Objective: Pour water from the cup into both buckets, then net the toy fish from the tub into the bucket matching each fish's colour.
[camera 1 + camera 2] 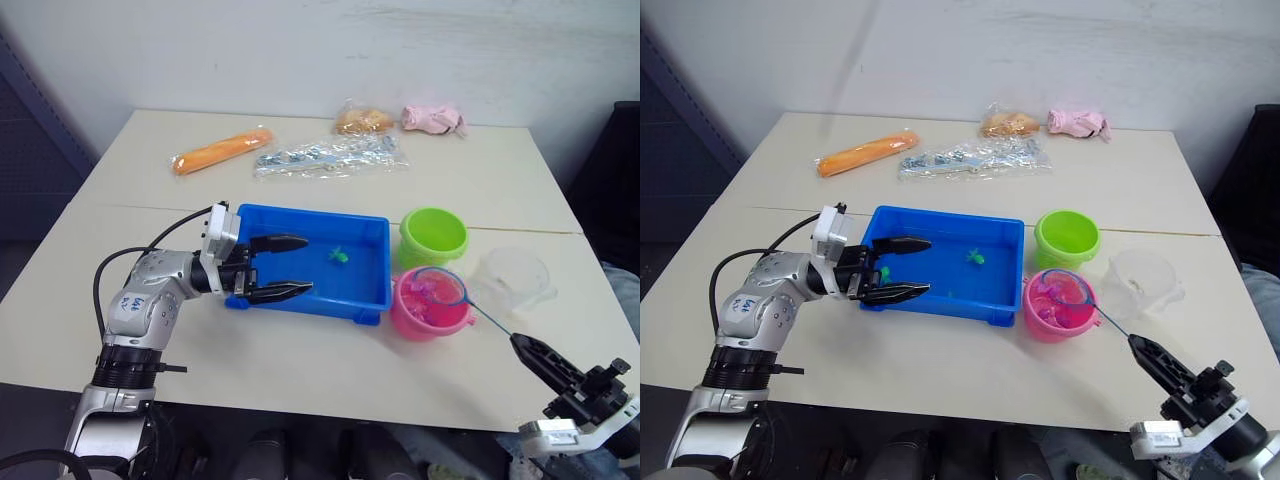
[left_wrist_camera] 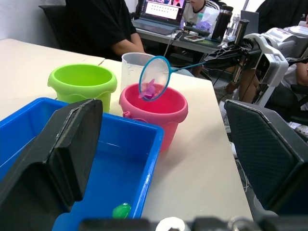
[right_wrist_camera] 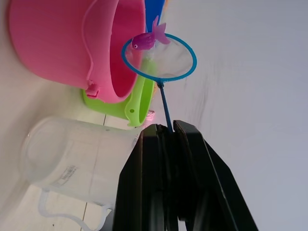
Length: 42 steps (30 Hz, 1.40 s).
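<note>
Tub (image 1: 372, 262) near-left corner: blocked by the left gripper (image 1: 282, 268), fingers spread over the rim.
Tub middle and right: open water, only a green fish (image 1: 339, 256) there.
Pink bucket (image 1: 425, 320) mouth: net (image 1: 438, 288) hoop hangs over it with a pink fish (image 3: 149, 39) at the rim.
Right of tub: green bucket (image 1: 433, 235), pink bucket and cup (image 1: 512, 280) crowd together, little gap between them.
Near table edge (image 1: 330, 380): bare in front of the tub.
Far table: orange bag (image 1: 221, 150), clear bag (image 1: 330, 156) and pink bag (image 1: 432, 119), well apart from the tub.

I count two buckets, one green bucket (image 1: 433, 235) upper right of centre and one pink bucket (image 1: 430, 305) below it; one tub (image 1: 312, 260); one cup (image 1: 512, 279); one net (image 1: 438, 287)
</note>
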Available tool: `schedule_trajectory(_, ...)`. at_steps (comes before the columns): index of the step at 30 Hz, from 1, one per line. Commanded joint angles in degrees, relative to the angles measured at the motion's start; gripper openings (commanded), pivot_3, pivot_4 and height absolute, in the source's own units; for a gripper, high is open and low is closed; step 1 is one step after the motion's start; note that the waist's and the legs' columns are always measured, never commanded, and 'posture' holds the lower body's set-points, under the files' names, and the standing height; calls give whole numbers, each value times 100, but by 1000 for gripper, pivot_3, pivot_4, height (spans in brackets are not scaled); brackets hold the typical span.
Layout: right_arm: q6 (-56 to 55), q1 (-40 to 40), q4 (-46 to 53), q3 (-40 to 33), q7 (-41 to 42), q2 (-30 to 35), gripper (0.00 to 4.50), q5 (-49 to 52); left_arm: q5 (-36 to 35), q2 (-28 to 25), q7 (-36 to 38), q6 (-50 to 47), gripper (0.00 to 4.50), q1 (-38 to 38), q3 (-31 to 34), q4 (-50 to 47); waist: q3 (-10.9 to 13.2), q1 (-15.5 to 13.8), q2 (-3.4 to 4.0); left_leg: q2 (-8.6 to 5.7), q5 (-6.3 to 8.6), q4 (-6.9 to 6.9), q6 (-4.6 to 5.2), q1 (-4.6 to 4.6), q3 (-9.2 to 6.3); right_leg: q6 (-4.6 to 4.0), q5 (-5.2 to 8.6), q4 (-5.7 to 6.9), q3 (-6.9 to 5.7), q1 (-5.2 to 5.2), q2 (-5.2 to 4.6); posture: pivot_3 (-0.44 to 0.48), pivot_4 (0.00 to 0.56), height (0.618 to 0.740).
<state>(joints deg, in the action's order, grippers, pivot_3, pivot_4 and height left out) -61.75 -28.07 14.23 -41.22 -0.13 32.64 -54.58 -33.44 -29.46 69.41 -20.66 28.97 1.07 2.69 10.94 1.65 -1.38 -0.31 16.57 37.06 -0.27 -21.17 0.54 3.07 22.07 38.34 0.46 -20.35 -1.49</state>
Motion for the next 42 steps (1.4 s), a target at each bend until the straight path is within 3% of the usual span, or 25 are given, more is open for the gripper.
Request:
schedule_trajectory(1,273,-99,248,30,-154,28,0,60,13,-26,36,41,4356,31,-3,-146,0,-4,0,0,0,-2,0,0,-1,0,0,0,0,-1,1,0,150,740)
schedule_trajectory(12,754,-369,192,-60,-389,424,0,285,68,-82,215,75,4356,99,-104,-78,0,-2,0,0,0,-2,0,-2,-1,0,0,-2,0,-1,1,0,150,740)
schedule_trajectory(16,795,-404,300,1,-196,633,0,1169,74,-114,230,97,4356,80,-57,-42,0,5,0,0,0,-2,1,-2,0,0,0,-2,1,-1,1,0,150,740)
schedule_trajectory(22,1849,-486,629,1064,1253,1455,0,4569,-82,-430,109,14,4356,-293,457,26,0,35,0,1,14,-2,27,0,0,0,0,0,1,0,1,0,150,740)
schedule_trajectory(25,3045,-21,1158,1802,2092,2017,0,6654,-203,-617,-222,-27,4356,-681,1060,66,0,54,0,4,18,0,33,1,-2,0,0,2,-1,1,1,0,150,740)
schedule_trajectory(31,5776,1380,1842,2717,3078,2786,0,9134,-241,-873,-564,78,4356,-1516,1866,-134,2,-4,-1,8,21,6,46,-6,-15,-3,-2,-7,-15,2,-6,0,150,740)
schedule_trajectory(33,6925,1840,1941,2909,3067,3022,0,9948,-254,-895,-660,98,4356,-1702,2026,-270,2,-30,0,8,23,2,49,-12,-22,-3,-2,-23,-23,2,-8,0,150,740)
schedule_trajectory(38,8693,3028,1717,3376,3232,3227,0,10590,-273,-938,-857,50,4356,-1755,2137,-575,3,-122,-1,6,35,5,67,-38,-32,-4,-3,-52,-36,-2,-19,0,150,740)
schedule_trajectory(42,9472,3721,1420,3612,3641,3124,0,10699,-262,-1065,-943,-60,4356,-1630,2100,-763,3,-156,0,3,39,3,71,-45,-30,-3,-4,-61,-35,-9,-23,0,150,740)
